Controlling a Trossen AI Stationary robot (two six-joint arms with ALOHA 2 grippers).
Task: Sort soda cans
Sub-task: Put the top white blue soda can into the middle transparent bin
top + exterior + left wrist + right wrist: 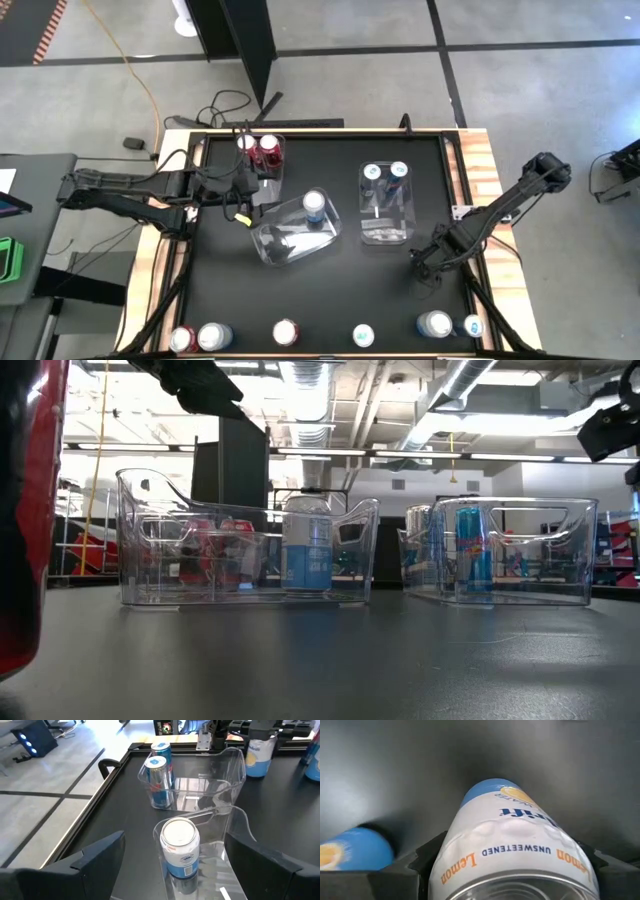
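My right gripper (434, 262) sits low near the table's (230, 300) front right, and its dark fingers (427, 855) flank a white-and-blue can (512, 855); whether they grip it I cannot tell. Another such can (352, 851) stands just beside. My left gripper (258, 192), spread, hangs by the middle bin (285, 245), which holds one white-blue can (314, 204). More cans line the front edge.

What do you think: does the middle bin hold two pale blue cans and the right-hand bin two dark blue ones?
Not quite. The high view shows only one pale blue can in the middle bin; the right-hand bin does hold two dark blue cans.
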